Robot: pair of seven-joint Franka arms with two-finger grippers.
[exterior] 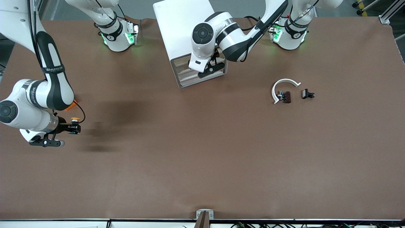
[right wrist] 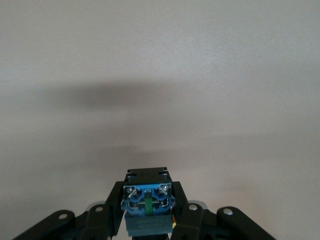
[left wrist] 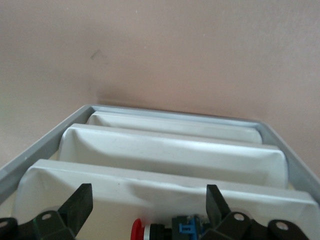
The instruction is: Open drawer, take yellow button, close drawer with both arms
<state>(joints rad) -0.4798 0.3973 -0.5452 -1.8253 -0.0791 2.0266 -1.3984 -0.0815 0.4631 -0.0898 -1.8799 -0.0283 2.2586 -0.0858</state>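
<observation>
right pincer (exterior: 76, 128) clamps button (exterior: 75, 119) over counter's (exterior: 202, 158) right-arm end; left pincer (exterior: 211, 68) wide at drawer (left wrist: 165, 197): push front squarely, evenly.

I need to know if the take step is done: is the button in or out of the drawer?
Out. The right gripper is shut on the button above bare table at the right arm's end, away from the cabinet.

Right gripper (right wrist: 148, 220), fingers (right wrist: 111, 212) clamping button (right wrist: 147, 205), above table (right wrist: 160, 75)
</observation>
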